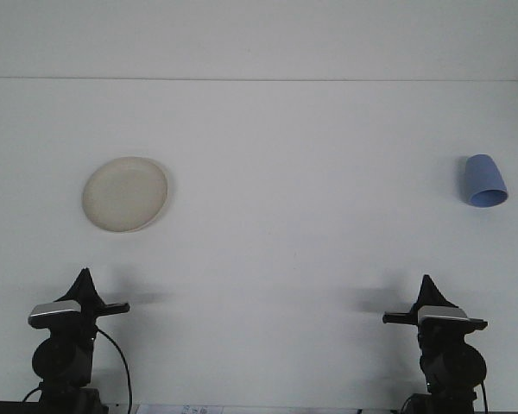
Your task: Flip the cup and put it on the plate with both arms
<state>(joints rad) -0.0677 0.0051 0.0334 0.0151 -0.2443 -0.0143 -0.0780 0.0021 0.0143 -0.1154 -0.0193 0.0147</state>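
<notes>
The blue cup [485, 181] sat way over on the right side of the white table [293, 233], on its side with the wide rim toward the near edge, nothing touching it. The cream plate [125, 193] was off on the left side, well apart from the cup, and it had nothing on it. Both arms were parked at the near edge. The left gripper [85, 278] was below the plate and the right gripper [427, 283] below and a bit left of the cup, each tapering to a dark point, fingers pressed together and holding nothing. Neither one touched the cup or plate.
</notes>
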